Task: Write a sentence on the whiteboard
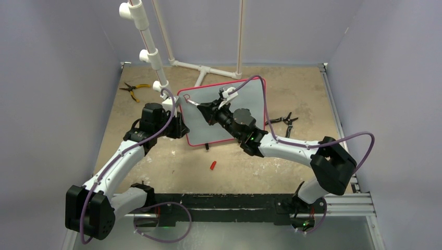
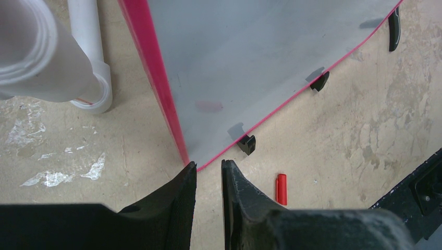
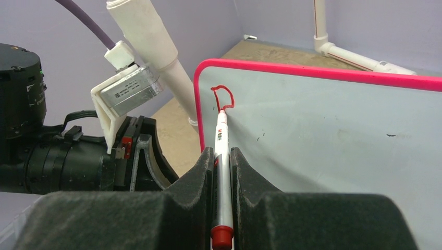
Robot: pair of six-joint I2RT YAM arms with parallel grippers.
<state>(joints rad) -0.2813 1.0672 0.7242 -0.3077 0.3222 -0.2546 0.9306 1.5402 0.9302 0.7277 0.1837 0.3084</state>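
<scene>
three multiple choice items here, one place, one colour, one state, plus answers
1. Where is the small red plastic cap? A) on the tan table, near side of the white red-framed whiteboard B) on the board C) on a shelf
2. What colour is the handwritten stroke on the board? A) blue B) black C) red
3. How is the white marker pen? A) lying loose B) clamped in the right fingers, tip on the board C) capped
1 A, bare table lies under it; 2 C, the loop at the tip is red; 3 B, both fingers press its barrel.
</scene>
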